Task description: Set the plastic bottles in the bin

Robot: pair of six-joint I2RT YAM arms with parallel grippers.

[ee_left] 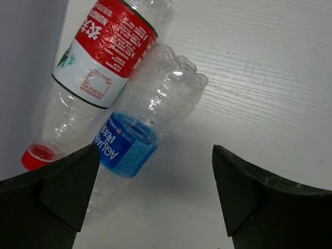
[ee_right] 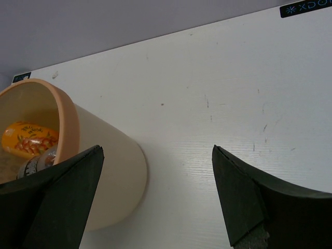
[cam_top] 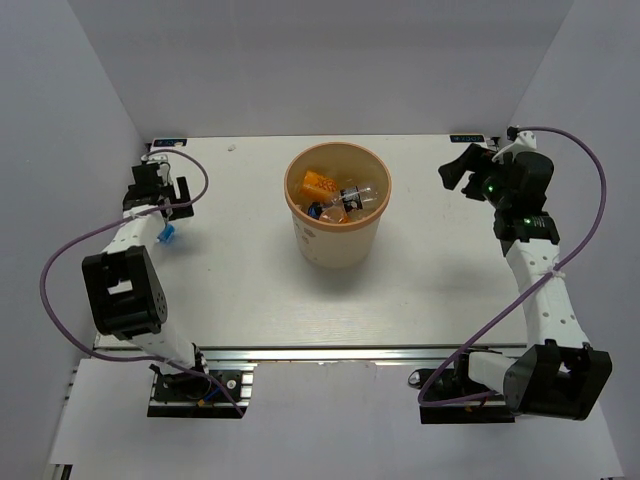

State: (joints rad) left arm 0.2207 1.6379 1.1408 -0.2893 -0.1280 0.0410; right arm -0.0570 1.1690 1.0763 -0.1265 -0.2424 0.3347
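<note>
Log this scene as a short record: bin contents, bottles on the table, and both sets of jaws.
bin: upright, mid-table, holding an orange bottle and a clear bottle
on table: red-label bottle and blue-label bottle, touching, by the left wall
left jaws: open, empty, aimed at that pair
right jaws: open, empty, right of the bin

Red-labelled bottle (ee_left: 104,46) is cut off above; blue-labelled bottle (ee_left: 150,119) has its cap hidden.

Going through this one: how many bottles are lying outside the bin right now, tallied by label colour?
red-label bottle: 1
blue-label bottle: 1
Total outside the bin: 2
</note>
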